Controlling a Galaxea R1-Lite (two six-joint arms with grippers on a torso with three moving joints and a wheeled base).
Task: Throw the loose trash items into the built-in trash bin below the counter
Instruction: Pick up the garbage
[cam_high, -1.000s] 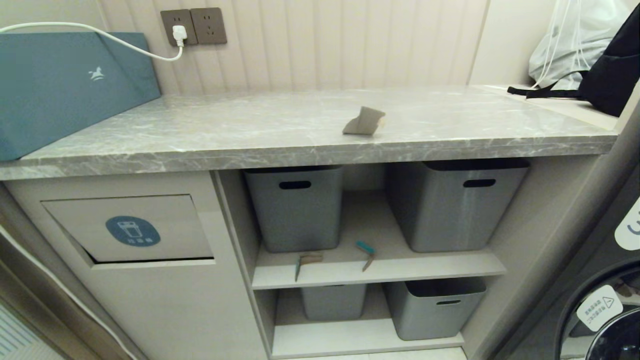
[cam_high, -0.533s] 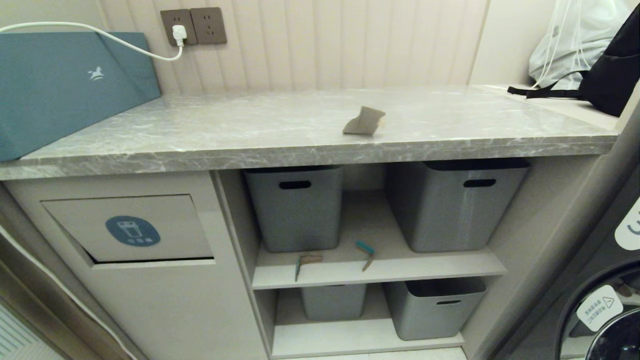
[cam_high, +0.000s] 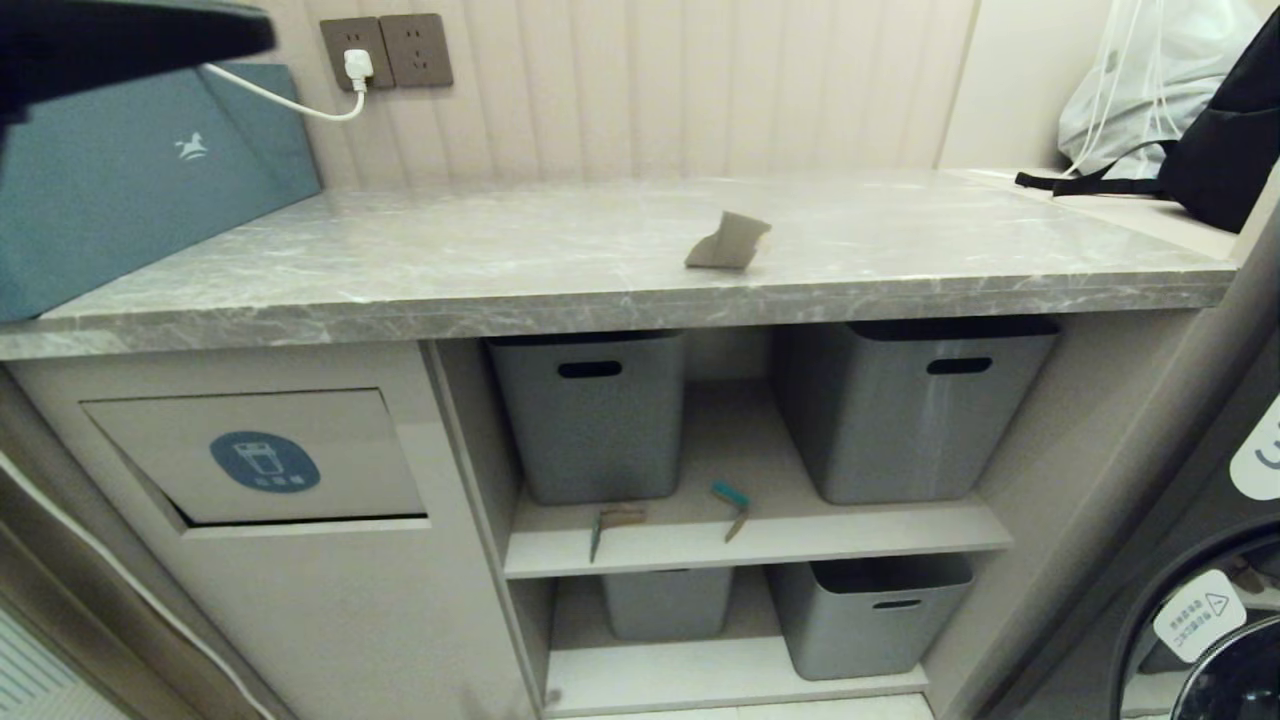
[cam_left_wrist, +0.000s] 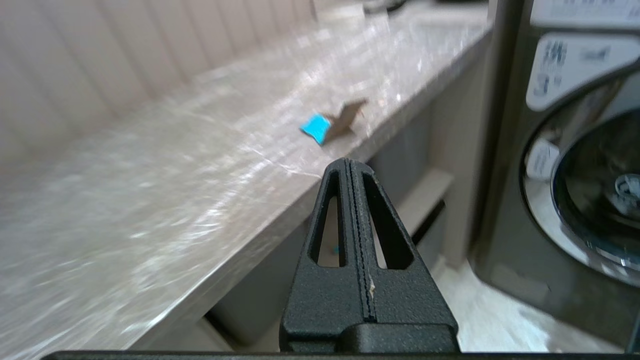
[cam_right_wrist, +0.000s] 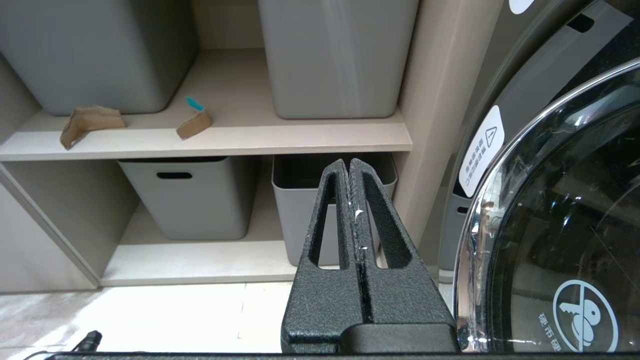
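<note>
Countertop of grey marble look spans the frame's middle; the trash flap sits lower left. Folded tan cardboard lies centre, near the front edge: probably light, stiff, best pinched at its raised fold. Left gripper and right gripper are clenched, empty.

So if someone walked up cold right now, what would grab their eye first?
Probably the folded tan cardboard piece lying alone on the grey marble-look counter, near its front edge. Next, the blue oval sticker on the trash bin flap below the counter at left, and the two brown strips with teal edges on the shelf in front of the grey tubs.
</note>
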